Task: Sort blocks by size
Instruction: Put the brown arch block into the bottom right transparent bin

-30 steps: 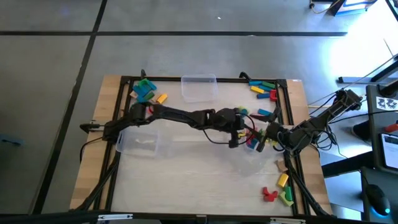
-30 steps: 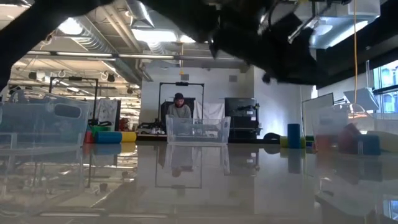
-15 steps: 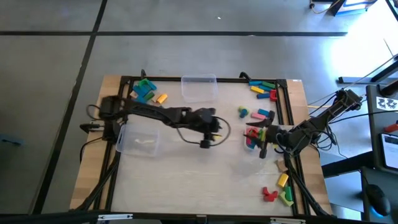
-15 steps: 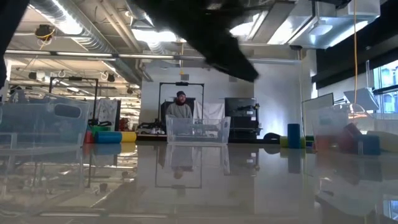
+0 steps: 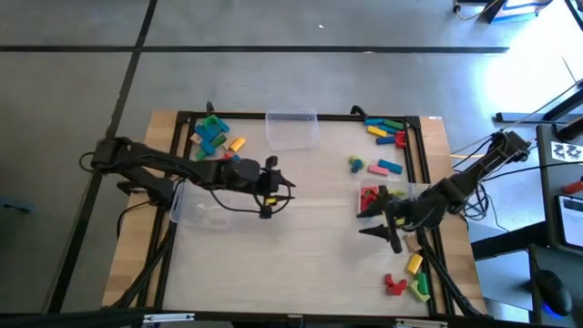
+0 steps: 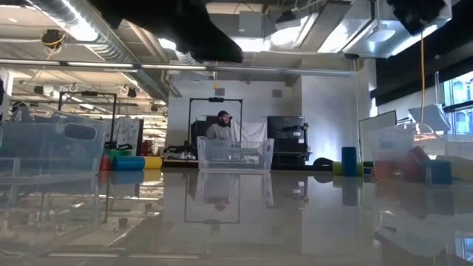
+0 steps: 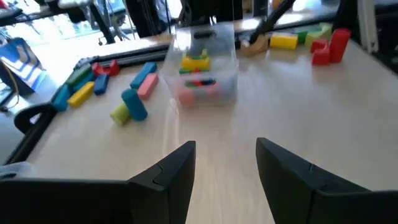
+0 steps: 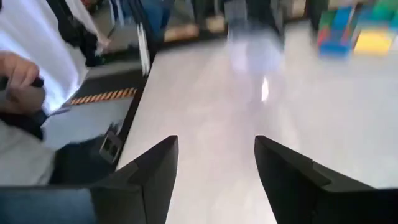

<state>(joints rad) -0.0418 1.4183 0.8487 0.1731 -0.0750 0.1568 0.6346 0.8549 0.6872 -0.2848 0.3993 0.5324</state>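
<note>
Blocks lie in groups: green, blue and yellow ones at the far left (image 5: 215,133), several at the far right (image 5: 384,130), a blue bar and a cylinder (image 5: 375,166) right of centre, and red, yellow and green ones at the near right (image 5: 406,277). More blocks lie in a small clear bin (image 5: 373,198), which also shows in the left wrist view (image 7: 202,78). My left gripper (image 5: 278,186) is open and empty over the table's middle left (image 7: 224,180). My right gripper (image 5: 379,232) is open and empty just near of that bin (image 8: 214,180).
An empty clear bin (image 5: 291,128) stands at the far middle and another (image 5: 202,203) at the left under my left arm. A black frame (image 5: 421,182) runs along the table's edges. A person's hand (image 8: 18,74) shows beyond the table in the right wrist view.
My left gripper has drawn back from beside the small bin with blocks toward the table's left edge. My right gripper has moved from the bin toward the table's near edge.
</note>
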